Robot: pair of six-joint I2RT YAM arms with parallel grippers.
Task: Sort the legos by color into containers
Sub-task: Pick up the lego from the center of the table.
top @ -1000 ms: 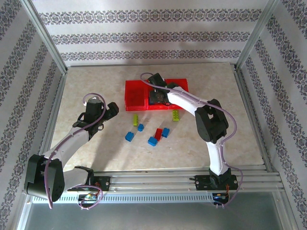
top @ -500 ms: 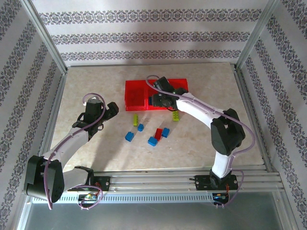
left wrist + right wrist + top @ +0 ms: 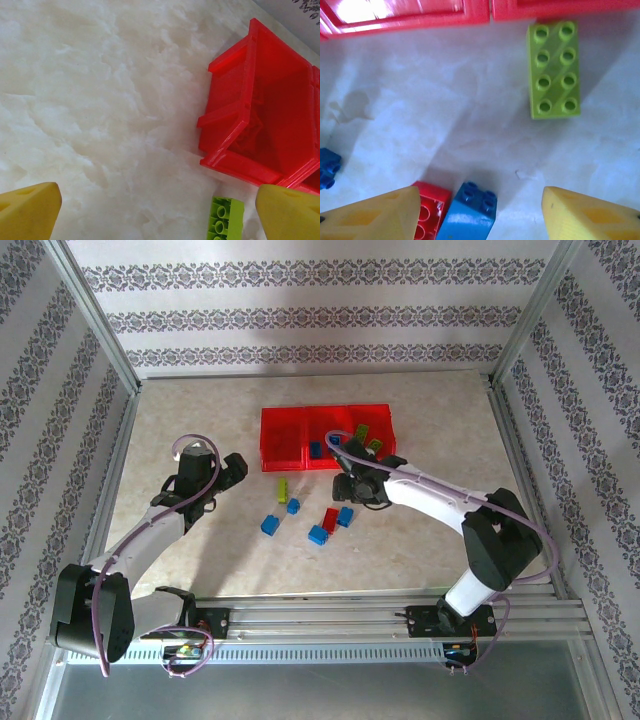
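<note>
— Three bins in the row? Report the sort.
— Three, joined: the containers (image 3: 283, 418). The left bin is bare; the middle bin holds two blue bricks (image 3: 315, 450); the right bin holds green bricks (image 3: 362, 430). Judged partly done, reds not begun.
— Arms?
— The right gripper (image 3: 352, 483) hangs just off the containers' near wall, jaws apart, nothing between them. The left gripper (image 3: 226, 474) sits well off the containers' left end, jaws wide, likewise empty.
— Outstanding items?
— Loose legos (image 3: 318, 534) on the near side of the containers. A yellow-green brick (image 3: 554, 75) lies just beside the near wall. Farther out, a red brick (image 3: 427, 215) and a blue neighbour (image 3: 470, 212) lie side by side, apparently touching.
— Step in hand?
— In my judgement, selection of the next pick by the right arm. The move calls for descending over one brick, fingers square across it, without snagging its neighbour.
— Surface and room?
— Around the containers, the walls (image 3: 320, 320) are papered in a banded pattern, with metal posts (image 3: 95, 322) at the corners. Beneath them, the table (image 3: 200, 410) is pale, marbled and flat, with one faint stain (image 3: 350, 107) near the near wall.
</note>
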